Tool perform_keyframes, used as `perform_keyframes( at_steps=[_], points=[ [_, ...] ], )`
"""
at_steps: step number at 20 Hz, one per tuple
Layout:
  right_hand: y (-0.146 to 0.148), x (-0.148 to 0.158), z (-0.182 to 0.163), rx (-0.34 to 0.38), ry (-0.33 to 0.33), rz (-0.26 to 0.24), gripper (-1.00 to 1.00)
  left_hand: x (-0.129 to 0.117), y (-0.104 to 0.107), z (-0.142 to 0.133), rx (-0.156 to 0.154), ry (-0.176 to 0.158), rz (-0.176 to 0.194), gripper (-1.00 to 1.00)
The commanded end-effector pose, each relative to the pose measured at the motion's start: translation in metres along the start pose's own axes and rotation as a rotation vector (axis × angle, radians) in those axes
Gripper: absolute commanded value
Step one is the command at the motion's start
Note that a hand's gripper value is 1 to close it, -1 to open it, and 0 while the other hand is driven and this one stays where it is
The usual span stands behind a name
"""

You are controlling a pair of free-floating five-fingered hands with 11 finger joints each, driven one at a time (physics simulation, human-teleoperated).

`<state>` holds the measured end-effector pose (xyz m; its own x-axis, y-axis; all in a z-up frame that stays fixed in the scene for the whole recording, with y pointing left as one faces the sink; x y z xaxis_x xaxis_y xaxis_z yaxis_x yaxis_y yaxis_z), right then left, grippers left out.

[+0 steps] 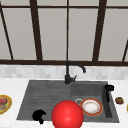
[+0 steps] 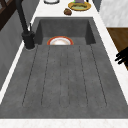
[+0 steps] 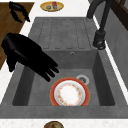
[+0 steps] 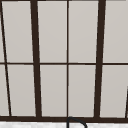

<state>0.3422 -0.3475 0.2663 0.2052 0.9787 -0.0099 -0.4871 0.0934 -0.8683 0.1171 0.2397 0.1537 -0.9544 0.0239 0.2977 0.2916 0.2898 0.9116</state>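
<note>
My right hand (image 3: 25,53) hovers open, fingers straight and spread, above the front side of the sink basin (image 3: 40,85). Its fingertips point toward an orange-rimmed white plate (image 3: 69,93) lying flat on the basin floor. In the front view this hand (image 1: 109,88) appears small over the basin's right rim, with the plate (image 1: 91,107) below and left of it. My left hand (image 1: 38,116) floats at the front edge of the drainboard (image 1: 42,95), fingers loosely bent and holding nothing; it also appears as the left hand (image 3: 18,11) and as the left hand (image 2: 122,56). A big red ball (image 1: 67,115) fills the lower middle.
A black faucet (image 1: 68,72) stands behind the sink, and a drain (image 3: 83,79) lies beside the plate. A yellow plate with food (image 1: 3,103) sits on the left counter. On the right counter are a brown lump (image 1: 119,100) and another plate (image 2: 80,5). A window runs behind.
</note>
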Motion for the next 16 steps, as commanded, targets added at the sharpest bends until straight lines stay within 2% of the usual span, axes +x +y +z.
perform_keyframes(
  at_steps=[1,7,16],
  points=[
    [-0.007,-0.021,0.007,0.069,-0.011,-0.017,-1.00,0.000,0.000,0.000,0.000,0.000,0.000,0.00],
    [-0.015,-0.050,0.023,0.144,-0.032,-0.034,-1.00,0.000,0.000,0.000,0.000,0.000,0.000,0.00],
    [-0.018,-0.098,0.052,0.215,-0.067,-0.064,-1.00,0.000,0.000,0.000,0.000,0.000,0.000,0.00]
  ],
)
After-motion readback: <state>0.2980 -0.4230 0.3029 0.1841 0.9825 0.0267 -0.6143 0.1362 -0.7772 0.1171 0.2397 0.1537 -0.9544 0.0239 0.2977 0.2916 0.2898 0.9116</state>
